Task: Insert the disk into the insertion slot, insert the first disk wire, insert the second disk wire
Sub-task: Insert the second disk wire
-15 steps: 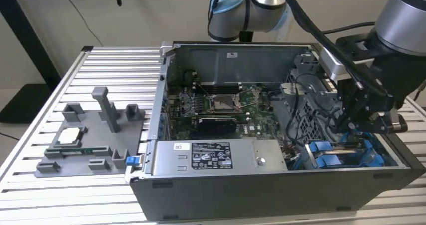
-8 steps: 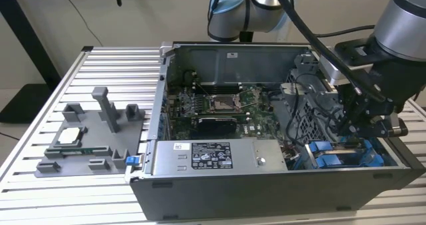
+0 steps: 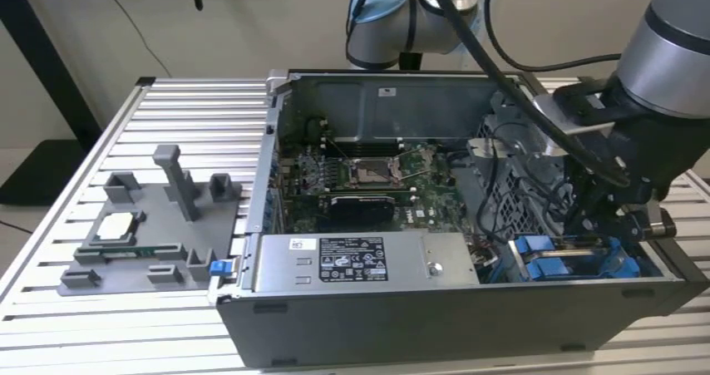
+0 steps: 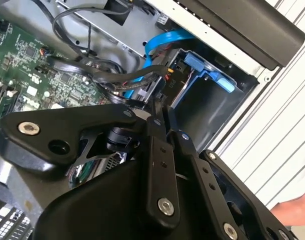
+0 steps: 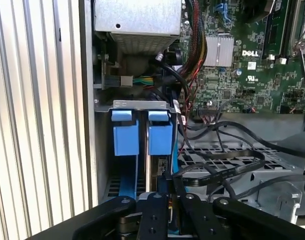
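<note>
Disk [image 5: 160,137] seated in insertion slot [image 5: 142,106], directly ahead of end effector [image 5: 168,186]; fingers narrow, pinching nothing.

The arm [image 3: 666,51] reaches down at the exterior view's right, wrist lowered. The gripper [image 5: 167,187] points down; in both wrist views its fingers [image 4: 162,117] are pressed together.

In the first wrist view, two blue latch tabs [image 5: 141,137] sit side by side at the mouth of the insertion slot [image 5: 137,105]. The black hand [image 5: 168,192] reaches in just beside the tabs, fingers drawn close together. Black cables [image 5: 222,170] loop over the perforated cage next to them, with the green motherboard [image 5: 252,70] beyond.
</note>
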Robot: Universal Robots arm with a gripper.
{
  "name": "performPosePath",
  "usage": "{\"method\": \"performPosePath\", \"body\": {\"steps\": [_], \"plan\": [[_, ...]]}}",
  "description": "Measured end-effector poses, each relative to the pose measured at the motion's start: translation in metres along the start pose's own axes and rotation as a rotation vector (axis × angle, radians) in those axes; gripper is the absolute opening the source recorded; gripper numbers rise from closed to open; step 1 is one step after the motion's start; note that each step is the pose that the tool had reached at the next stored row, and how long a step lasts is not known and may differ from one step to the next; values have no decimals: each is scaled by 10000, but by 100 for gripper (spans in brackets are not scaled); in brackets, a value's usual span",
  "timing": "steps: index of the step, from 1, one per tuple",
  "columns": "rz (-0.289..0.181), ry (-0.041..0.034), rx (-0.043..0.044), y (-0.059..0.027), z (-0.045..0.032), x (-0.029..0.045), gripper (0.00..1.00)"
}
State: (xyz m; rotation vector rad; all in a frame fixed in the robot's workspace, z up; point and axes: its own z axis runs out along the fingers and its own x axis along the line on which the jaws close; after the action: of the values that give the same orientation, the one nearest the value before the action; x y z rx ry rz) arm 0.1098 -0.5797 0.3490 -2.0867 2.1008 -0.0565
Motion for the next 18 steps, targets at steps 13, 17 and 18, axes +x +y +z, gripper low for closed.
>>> {"method": "performPosePath", "body": {"steps": [13,17,18], "plan": [[7,-1,76,-36,67,6,0],[14,0,77,-39,81,8,0],[17,2,77,-39,85,8,0]]}}
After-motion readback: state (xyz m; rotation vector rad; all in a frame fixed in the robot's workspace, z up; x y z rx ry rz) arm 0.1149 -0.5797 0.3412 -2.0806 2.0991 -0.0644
